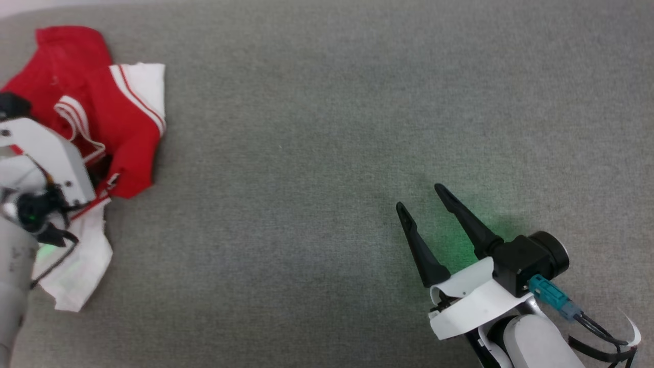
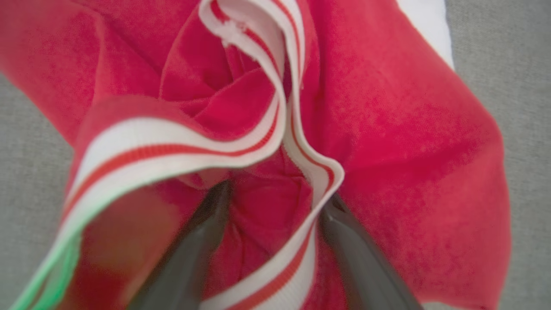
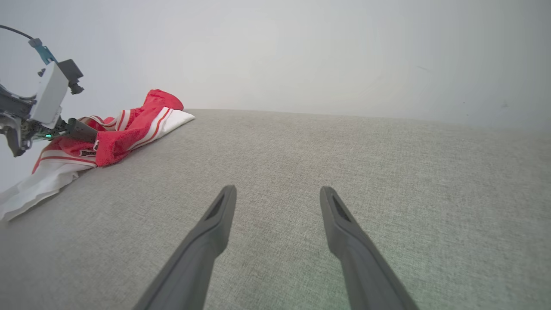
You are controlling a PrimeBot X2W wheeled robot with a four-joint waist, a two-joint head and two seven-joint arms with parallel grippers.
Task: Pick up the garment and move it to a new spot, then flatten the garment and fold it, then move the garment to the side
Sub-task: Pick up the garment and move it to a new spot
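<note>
A small red T-shirt with white sleeves and white-and-red striped trim (image 1: 127,128) lies crumpled on the grey woven-fabric worktop (image 1: 327,128). One white sleeve (image 1: 145,84) spreads flat on the side of the shirt that faces the open worktop, and a second white part (image 1: 76,266) trails out of the heap nearer the robot.

The head view shows the left arm's white housing over the shirt but not its fingertips. The left wrist view does: the left pincer (image 2: 275,193) has its two dark fingers spread wide and pushed into the red folds. A loop of the striped trim (image 2: 172,150) lies across both tips, and red cloth sits between them, not pinched.

The right pincer (image 1: 420,198) hangs well apart from the shirt over bare grey fabric, its fingers spread wide with nothing between them. A faint green glow (image 1: 460,235) falls on the worktop just beside it.

The right wrist view looks along the worktop towards the shirt. It shows how the heap rises in a red ridge, with a small black-and-white emblem (image 3: 88,153) low on one fold. A pale wall (image 3: 301,51) stands beyond the shirt.
</note>
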